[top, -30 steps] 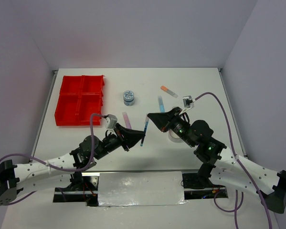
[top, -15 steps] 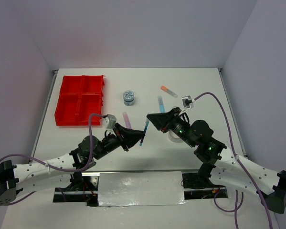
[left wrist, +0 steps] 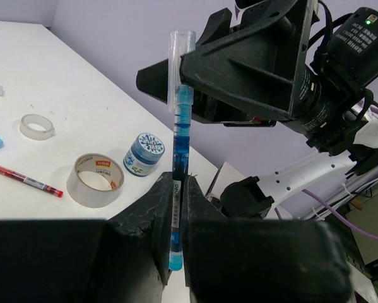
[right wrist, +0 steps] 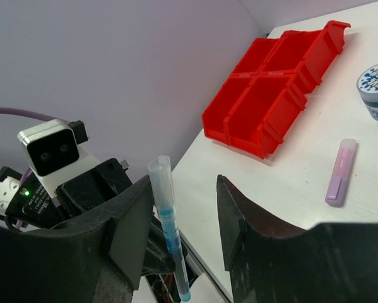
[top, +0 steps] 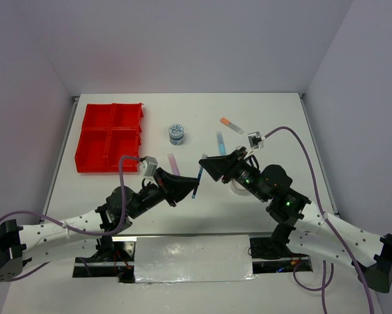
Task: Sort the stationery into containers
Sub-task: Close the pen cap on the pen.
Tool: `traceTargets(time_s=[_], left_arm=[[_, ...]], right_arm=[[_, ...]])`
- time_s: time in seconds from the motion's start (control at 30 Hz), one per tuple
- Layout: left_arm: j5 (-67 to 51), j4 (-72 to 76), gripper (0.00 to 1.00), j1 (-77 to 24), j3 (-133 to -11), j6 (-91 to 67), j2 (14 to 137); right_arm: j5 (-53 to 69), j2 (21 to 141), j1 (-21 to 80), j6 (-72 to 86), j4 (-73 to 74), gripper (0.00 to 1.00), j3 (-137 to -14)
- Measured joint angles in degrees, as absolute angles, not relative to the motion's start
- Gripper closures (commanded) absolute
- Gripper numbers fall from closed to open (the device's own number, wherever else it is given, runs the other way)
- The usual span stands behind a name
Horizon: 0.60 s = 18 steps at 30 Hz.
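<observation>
My left gripper is shut on a thin blue pen and holds it upright above the table, mid-front in the top view. My right gripper is open, its jaws standing either side of the pen's clear capped top, which is close to the left finger. The red four-compartment tray sits at the far left and also shows in the right wrist view. A purple marker lies between the tray and the grippers.
A blue-lidded tub stands mid-table. A light-blue marker and an orange-capped marker lie further right. The left wrist view shows two tape rolls, a red pen and a second tub.
The right gripper has opened around the pen's top. The left gripper still holds the pen and has hardly moved.
</observation>
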State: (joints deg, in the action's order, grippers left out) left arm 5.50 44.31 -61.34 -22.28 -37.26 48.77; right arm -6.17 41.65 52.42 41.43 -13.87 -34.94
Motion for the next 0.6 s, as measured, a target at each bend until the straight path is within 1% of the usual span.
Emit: traceTargets(time_s=[0.1, 0.33, 0.53, 0.6], left_arm=[[6.0, 44.8, 1.00, -61.3, -22.3, -37.3, 48.8], [7.3, 45.0, 1.00, -61.3, -22.3, -37.2, 48.8], [7.9, 44.5, 1.00, -61.3, -22.7, -37.2, 48.8], [8.1, 44.4, 1.00, -61.3, -23.0, -37.1, 48.8]], right_arm=[[-5.1, 41.6, 52.4, 41.0, -13.6, 0.45, -34.9], [-2.2, 42.2, 52.6, 40.2, -13.4, 0.46, -35.0], [-0.3, 44.2, 52.9, 39.4, -12.2, 0.52, -35.7], [0.3, 44.6, 53.1, 39.2, -12.2, 0.58, -35.7]])
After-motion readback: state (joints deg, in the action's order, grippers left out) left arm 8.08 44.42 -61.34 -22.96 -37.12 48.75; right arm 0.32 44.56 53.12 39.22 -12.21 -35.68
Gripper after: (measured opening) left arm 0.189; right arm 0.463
